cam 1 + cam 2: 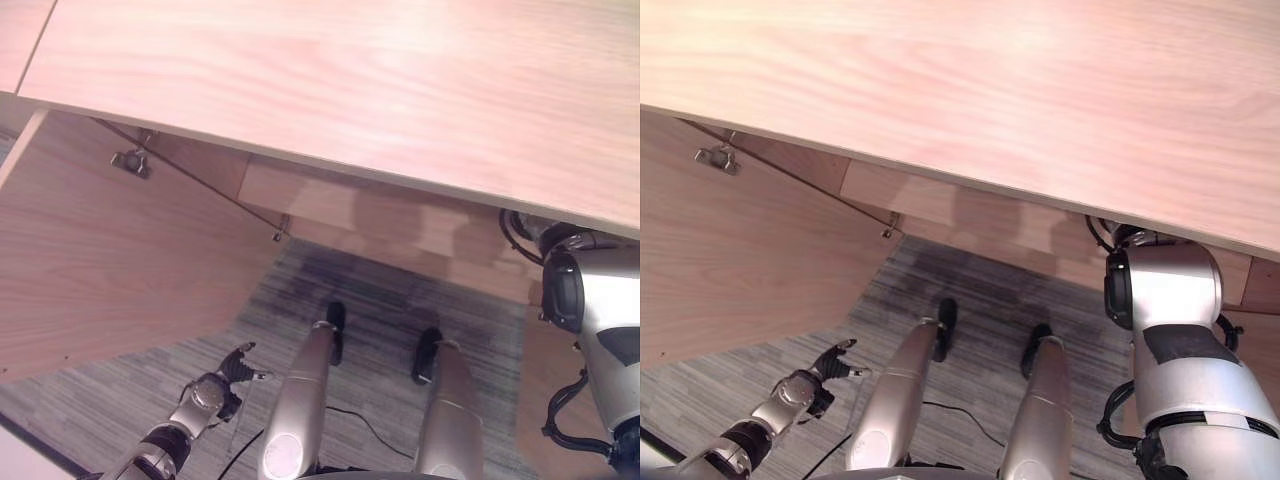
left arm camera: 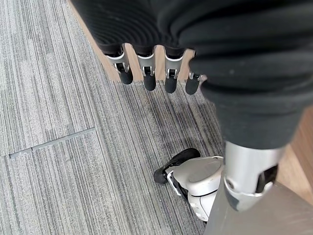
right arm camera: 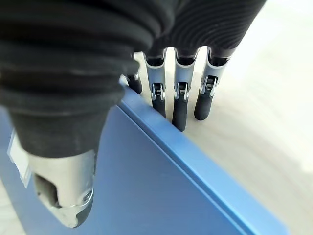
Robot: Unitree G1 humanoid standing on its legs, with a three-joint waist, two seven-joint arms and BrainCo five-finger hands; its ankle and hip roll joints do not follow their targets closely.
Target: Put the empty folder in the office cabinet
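We are holding our right hand open around the blue folder [image 3: 161, 191], fingers and thumb not closed on it, inside the cabinet [image 1: 330, 80]; left hand [image 1: 215, 390] is hanging open, beside the cabinet door [image 1: 90, 260].

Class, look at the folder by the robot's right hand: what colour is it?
The folder is plain blue, seen best in the right wrist view.

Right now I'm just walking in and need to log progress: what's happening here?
The robot stands at a wooden cabinet whose door hangs open. Its right arm reaches under the cabinet top; the right hand is open around a blue folder, thumb on one face and fingers over its edge, above a pale wood surface. The left hand hangs open over the grey carpet.
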